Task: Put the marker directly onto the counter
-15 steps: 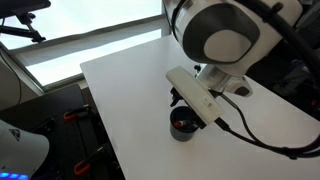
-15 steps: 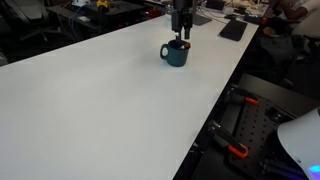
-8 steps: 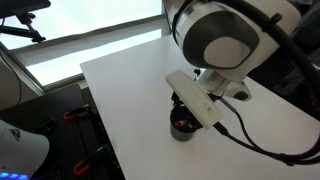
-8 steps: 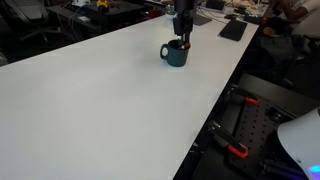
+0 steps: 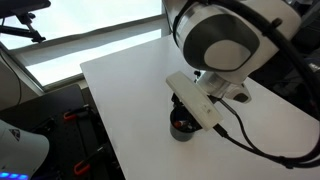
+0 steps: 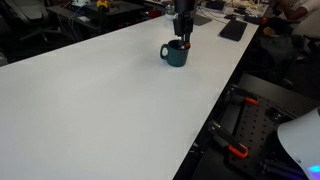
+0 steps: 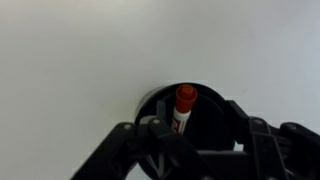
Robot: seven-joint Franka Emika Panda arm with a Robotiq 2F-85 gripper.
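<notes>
**Marker** (image 7: 183, 108). Orange-red cap, pale barrel. It leans inside the cup, with the cap above the rim. Location: directly under my tool, between its two fingers in the wrist view.

**Tool** (image 7: 195, 138). Lowered to the cup mouth, with one jaw on either side of the barrel. I cannot tell whether the pads actually press on the marker. In both exterior views the arm hides the contact.

**Cup** (image 6: 176, 54). Dark, round and upright, sitting loose on the table just beneath the tool.

**Table** (image 6: 90, 100). White and flat, with open surface on each side of the tool.

**Step in hand (my judgement).** Securing the marker so it can be drawn out.

**Handling notes.**
- I would make sure the grip is firm before I lift.
- I would pull slowly, up along the barrel, so the tip clears the rim without tipping the cup.
- If the cup rises with the marker, I stop.
- Once clear, I would move sideways to open table and lower until the marker touches.
- I would lay it flat and release low, because a round barrel will likely roll.
</notes>
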